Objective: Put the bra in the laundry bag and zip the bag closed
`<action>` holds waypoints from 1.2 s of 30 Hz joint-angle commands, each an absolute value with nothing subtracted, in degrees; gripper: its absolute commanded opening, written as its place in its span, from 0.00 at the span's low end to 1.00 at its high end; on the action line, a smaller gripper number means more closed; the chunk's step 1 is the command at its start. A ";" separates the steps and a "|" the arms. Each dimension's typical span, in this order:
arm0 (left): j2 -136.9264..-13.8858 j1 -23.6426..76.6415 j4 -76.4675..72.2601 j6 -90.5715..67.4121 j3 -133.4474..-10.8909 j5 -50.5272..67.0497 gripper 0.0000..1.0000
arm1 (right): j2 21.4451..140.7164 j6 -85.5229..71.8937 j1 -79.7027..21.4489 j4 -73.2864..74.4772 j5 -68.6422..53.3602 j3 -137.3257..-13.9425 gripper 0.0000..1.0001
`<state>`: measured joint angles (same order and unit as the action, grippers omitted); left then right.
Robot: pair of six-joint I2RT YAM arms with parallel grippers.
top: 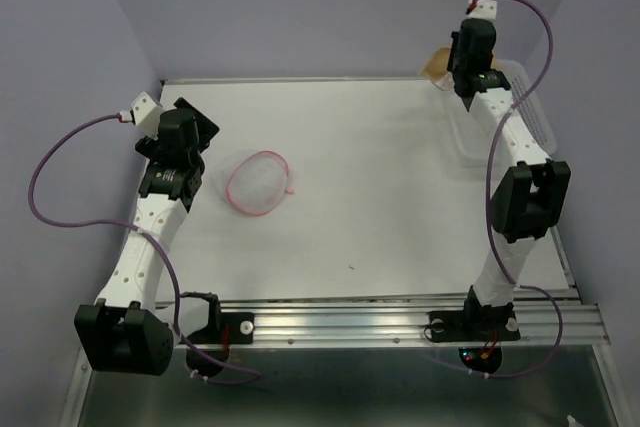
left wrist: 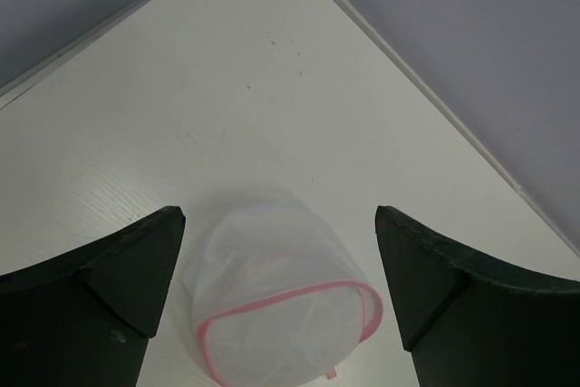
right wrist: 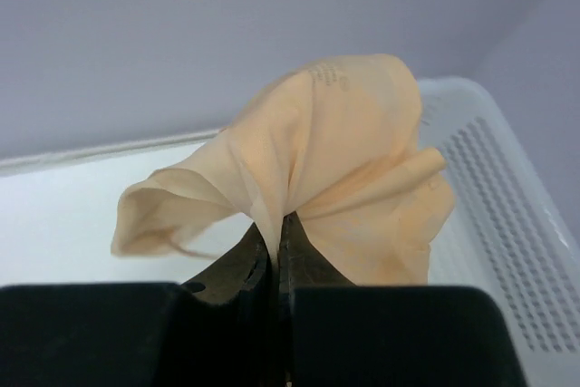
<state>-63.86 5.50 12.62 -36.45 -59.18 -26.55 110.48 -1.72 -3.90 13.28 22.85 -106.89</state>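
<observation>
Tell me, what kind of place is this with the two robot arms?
Probably a robot test bench, not a home. Two arms are bolted to a metal rail at a white table, plain purple walls box it in, and a bra and mesh laundry bag are the props.

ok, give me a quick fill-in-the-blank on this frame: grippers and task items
1. The right gripper is shut on the ___.
2. The left gripper, above the laundry bag, is ___.
3. The laundry bag lies on the white ___.

Missing words: bra; open; table.
</observation>
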 commanded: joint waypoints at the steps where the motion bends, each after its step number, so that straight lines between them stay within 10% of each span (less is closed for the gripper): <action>1: -61.09 4.92 9.58 -35.42 -58.27 -25.76 0.99 | 108.82 10.97 -11.58 8.00 15.42 -105.04 0.02; 19: -59.67 5.01 7.91 -39.46 -54.84 -22.06 0.99 | 96.96 24.16 -24.08 -3.08 -8.44 -66.91 0.21; 23: -63.10 4.92 7.82 -38.67 -59.14 -19.52 0.99 | 89.49 21.37 -24.61 -0.71 -3.26 -58.55 0.41; 27: -69.51 5.18 7.38 -37.71 -63.97 -15.92 0.99 | 85.26 17.76 -24.61 5.26 -1.67 -56.78 1.00; 36: -84.61 16.14 8.08 -27.61 -76.71 -9.85 0.99 | 79.46 -10.47 -24.61 6.85 24.22 -56.78 1.00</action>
<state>-80.66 10.02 9.04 -34.59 -70.30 -12.56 82.08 8.23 -24.84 6.04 8.08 -56.25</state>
